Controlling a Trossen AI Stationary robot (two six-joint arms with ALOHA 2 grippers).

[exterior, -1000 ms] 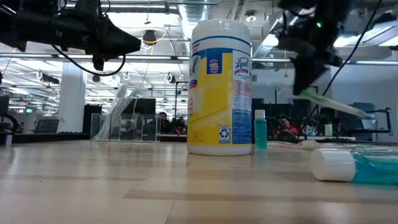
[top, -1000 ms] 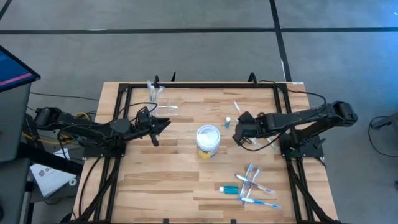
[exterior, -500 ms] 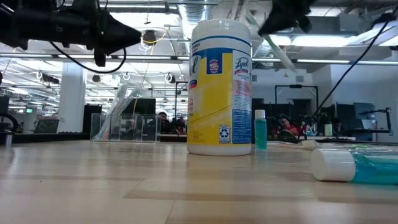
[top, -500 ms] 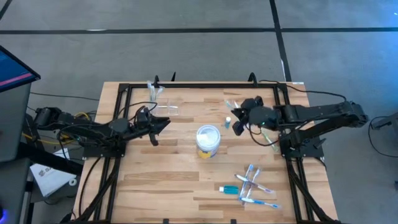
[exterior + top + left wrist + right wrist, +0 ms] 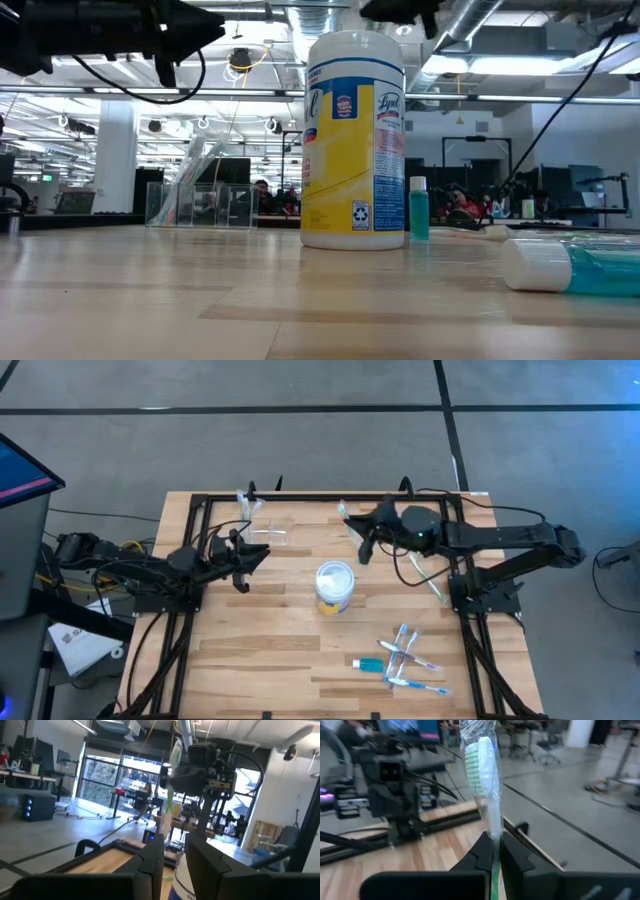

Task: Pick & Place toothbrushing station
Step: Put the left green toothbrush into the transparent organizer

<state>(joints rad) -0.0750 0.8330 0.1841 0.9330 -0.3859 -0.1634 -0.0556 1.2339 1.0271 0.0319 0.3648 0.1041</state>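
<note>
Overhead, right hand (image 5: 362,538) hangs above the back of the wood-plank surface (image 5: 260,650), fingers pressed on a green toothbrush (image 5: 487,780) in clear crinkled wrap, bristle end pointing away from the wrist. Left hand (image 5: 262,555) hovers at the left side, fingers a little apart, gripping nothing. Station (image 5: 256,520), clear plastic with narrow upright cups, stands at the back left, just beyond the left hand. Tub (image 5: 354,140) at centre: round, white lid, yellow band, label reads "Lysol". Small teal bottle (image 5: 418,208) just behind it. Wrapped brushes (image 5: 405,657) and a white-capped teal tube (image 5: 560,267) lie front right.
</note>
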